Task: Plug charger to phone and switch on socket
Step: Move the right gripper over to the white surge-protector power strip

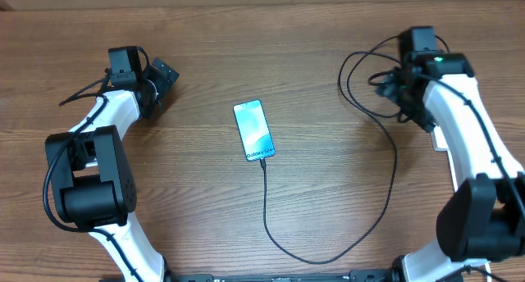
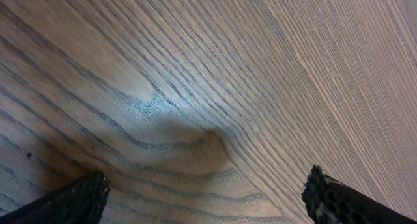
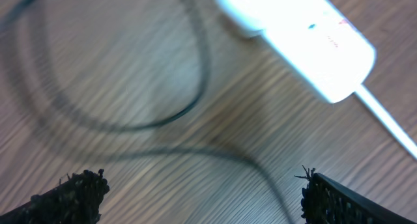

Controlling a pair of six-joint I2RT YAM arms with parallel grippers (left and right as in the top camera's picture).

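The phone [image 1: 253,129] lies face up mid-table, with a light blue screen. The charger, a thin black cable [image 1: 385,208], runs from the phone's near edge, loops toward the front and rises to loose coils at the back right. My right gripper [image 1: 387,85] hovers over those coils. In the right wrist view its fingers [image 3: 202,185] are wide apart and empty above the blurred cable [image 3: 195,87], with the white socket [image 3: 293,35] just beyond. My left gripper [image 1: 162,75] is at the back left, open [image 2: 205,188] over bare wood. The charger's plug is hidden.
The socket's thick white cord [image 3: 388,120] runs toward the front. The right arm covers the socket in the overhead view. The arm bases stand at the front left [image 1: 86,192] and front right [image 1: 480,216].
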